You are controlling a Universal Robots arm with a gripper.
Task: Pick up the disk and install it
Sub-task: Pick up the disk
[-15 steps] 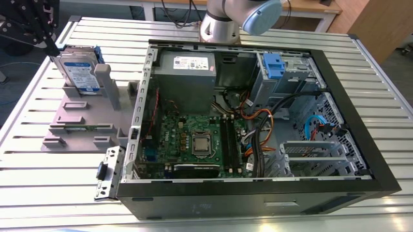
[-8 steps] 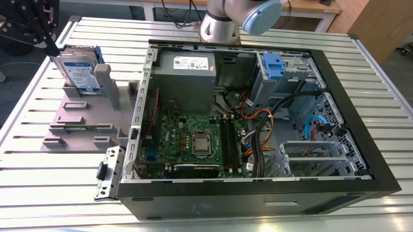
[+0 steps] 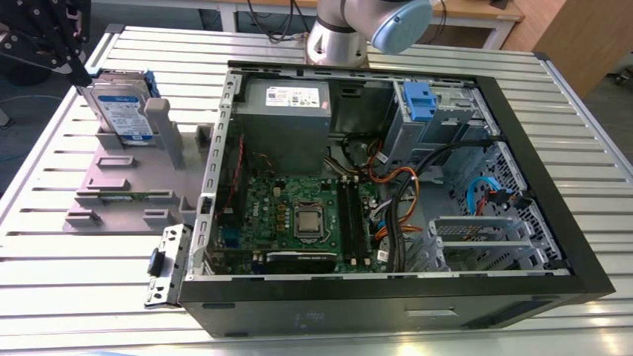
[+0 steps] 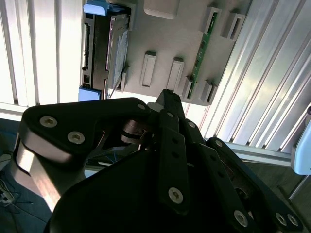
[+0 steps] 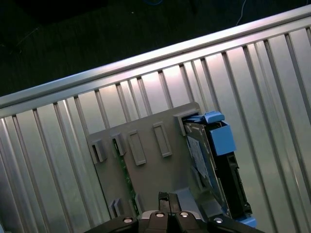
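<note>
Disk (image 3: 124, 111) stands on edge in a slot at the far end of the grey stand (image 3: 118, 185), label side facing the stand's open slots, blue carrier bracket around it. Untouched, not picked up. Gripper (image 3: 79, 74) hangs just above the stand's disk end, beside the disk's top edge, no contact visible. Fingers pressed together, holding nothing; both wrist views show the closed tips (image 4: 167, 94) (image 5: 164, 196) over the stand plate (image 4: 184, 39) (image 5: 146, 184), near the disk (image 4: 116, 48) (image 5: 201, 155) but apart from it. Green circuit strip (image 3: 124, 196) sits on edge in a slot at the stand's other end, well apart from the disk. Open computer case (image 3: 396, 297) lies just beside the stand on the slatted metal table (image 3: 59, 297). Inside the case, a blue-tabbed drive cage (image 3: 420, 100) sits on the side away from the stand, beyond the grey power supply (image 3: 287, 100).
</note>
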